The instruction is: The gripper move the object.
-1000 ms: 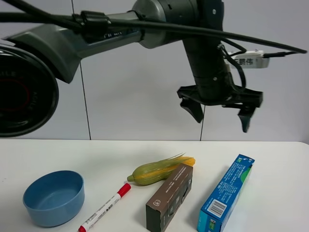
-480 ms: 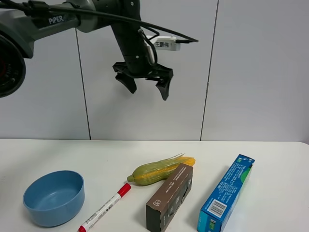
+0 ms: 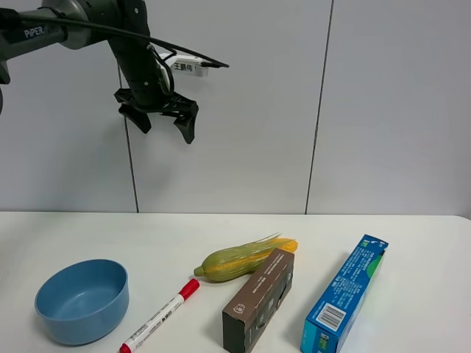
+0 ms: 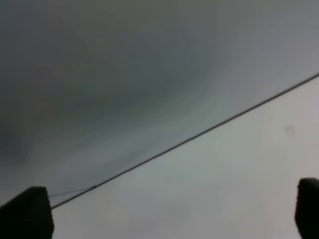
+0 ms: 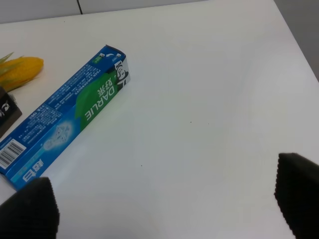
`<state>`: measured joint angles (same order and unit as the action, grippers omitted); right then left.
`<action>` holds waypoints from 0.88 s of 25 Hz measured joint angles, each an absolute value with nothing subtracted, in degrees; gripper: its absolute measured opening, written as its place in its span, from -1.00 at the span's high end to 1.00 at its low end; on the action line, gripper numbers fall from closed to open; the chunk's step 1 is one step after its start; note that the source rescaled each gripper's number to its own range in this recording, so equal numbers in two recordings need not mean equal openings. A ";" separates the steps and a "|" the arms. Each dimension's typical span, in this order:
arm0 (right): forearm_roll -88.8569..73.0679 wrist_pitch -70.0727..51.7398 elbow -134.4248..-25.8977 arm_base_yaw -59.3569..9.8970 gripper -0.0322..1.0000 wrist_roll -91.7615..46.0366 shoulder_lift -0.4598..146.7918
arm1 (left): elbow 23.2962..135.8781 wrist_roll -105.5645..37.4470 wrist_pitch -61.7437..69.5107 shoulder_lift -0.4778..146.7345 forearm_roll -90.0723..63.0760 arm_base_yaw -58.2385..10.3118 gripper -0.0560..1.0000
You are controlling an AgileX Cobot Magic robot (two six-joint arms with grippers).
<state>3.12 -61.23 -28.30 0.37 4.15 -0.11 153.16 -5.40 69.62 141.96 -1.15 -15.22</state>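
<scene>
The blue and green Darlie toothpaste carton (image 3: 344, 293) lies flat on the white table at the front right, barcode end toward the front. In the right wrist view the carton (image 5: 70, 117) lies off to one side of my right gripper (image 5: 162, 204), which is open and empty above bare table. My left gripper (image 3: 168, 131) is a black claw with a white tag. It is open and empty, high in front of the wall at the upper left, far from the carton. The left wrist view (image 4: 167, 214) shows only wall and bare table between its spread fingertips.
A dark brown box (image 3: 259, 298) lies just left of the carton, with a corn cob (image 3: 246, 257) behind it. A red-capped marker (image 3: 160, 315) and a blue bowl (image 3: 82, 300) sit at the front left. The table's right edge (image 5: 299, 45) is well away from the carton.
My left arm has swung from the upper right to the upper left and farther from the camera, its gripper staying open. The objects on the table have not moved.
</scene>
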 joint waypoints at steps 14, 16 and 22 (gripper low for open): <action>3.12 -61.23 -28.30 0.37 -1.00 4.15 -0.11 | 141.79 -6.04 69.85 139.91 -4.04 -6.23 -1.00; 3.12 -61.23 -28.30 0.37 -1.00 4.15 -0.11 | 137.36 -5.99 69.79 139.19 -3.62 -6.23 -1.00; 3.12 -61.23 -28.30 0.37 -1.00 4.15 -0.11 | 126.86 -5.72 69.75 132.81 0.47 -6.23 -1.00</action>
